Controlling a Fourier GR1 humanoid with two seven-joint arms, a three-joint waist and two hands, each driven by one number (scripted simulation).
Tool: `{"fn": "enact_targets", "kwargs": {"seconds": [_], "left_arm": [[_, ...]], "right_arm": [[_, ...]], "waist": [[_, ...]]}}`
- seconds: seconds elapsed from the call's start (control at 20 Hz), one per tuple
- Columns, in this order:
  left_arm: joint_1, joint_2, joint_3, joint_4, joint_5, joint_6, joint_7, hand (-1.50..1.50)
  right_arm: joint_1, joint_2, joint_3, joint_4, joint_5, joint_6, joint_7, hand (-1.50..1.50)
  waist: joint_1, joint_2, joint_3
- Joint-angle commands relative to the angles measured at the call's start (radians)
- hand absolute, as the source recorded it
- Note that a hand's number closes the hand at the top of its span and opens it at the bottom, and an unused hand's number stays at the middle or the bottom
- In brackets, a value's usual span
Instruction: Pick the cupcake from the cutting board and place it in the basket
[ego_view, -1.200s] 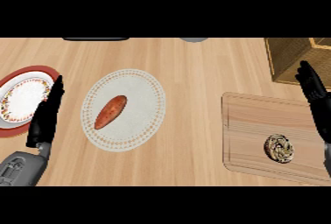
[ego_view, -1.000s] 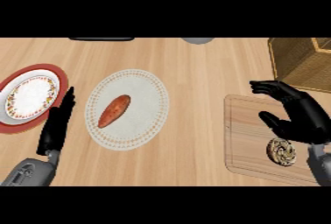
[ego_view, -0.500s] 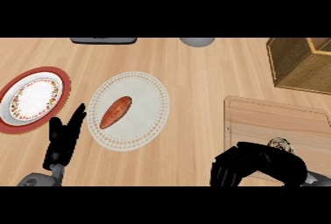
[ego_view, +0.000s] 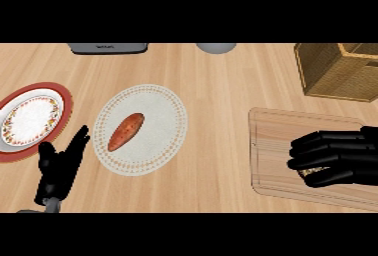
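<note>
A light wooden cutting board (ego_view: 280, 130) lies at the right of the counter. My right hand (ego_view: 336, 157) is over its near part, fingers curled round the cupcake (ego_view: 314, 172), of which only a small speckled patch shows under the fingers. The wicker basket (ego_view: 332, 72) stands at the far right, beyond the board. My left hand (ego_view: 63, 167) rests open at the lower left, fingers up, beside the white placemat.
A white lace placemat (ego_view: 159, 112) in the middle carries an orange sweet potato (ego_view: 126, 131). A red-rimmed patterned plate (ego_view: 29, 120) sits at the far left. A dark appliance (ego_view: 108, 47) and a grey round object (ego_view: 215, 47) stand along the back edge.
My right hand came down from above the board and curled round the cupcake. The left hand moved lower.
</note>
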Motion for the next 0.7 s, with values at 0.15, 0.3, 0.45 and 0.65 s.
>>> {"fn": "enact_targets", "kwargs": {"seconds": [0.15,0.3,0.45,0.65], "left_arm": [[0.071,-0.06,-0.058,0.033,-0.015,0.013,0.035,0.0],[0.066,-0.034,-0.038,0.032,-0.002,-0.016,0.043,0.0],[0.069,-0.038,-0.028,0.028,0.0,-0.017,0.03,0.0],[0.052,-0.04,-0.038,0.029,-0.016,-0.017,0.048,0.0]], "right_arm": [[-0.149,-0.253,-0.237,0.075,0.029,0.138,-0.087,-1.5],[-0.203,-0.356,-0.236,0.097,0.049,0.207,-0.105,-1.5],[-0.171,-0.468,-0.231,0.098,0.084,0.282,-0.173,-1.5],[-0.168,-0.546,-0.202,0.132,0.173,0.258,-0.251,-1.5]], "waist": [[0.012,0.018,-0.012],[0.027,0.021,-0.013],[0.018,0.022,-0.011],[0.031,0.029,-0.009]]}}
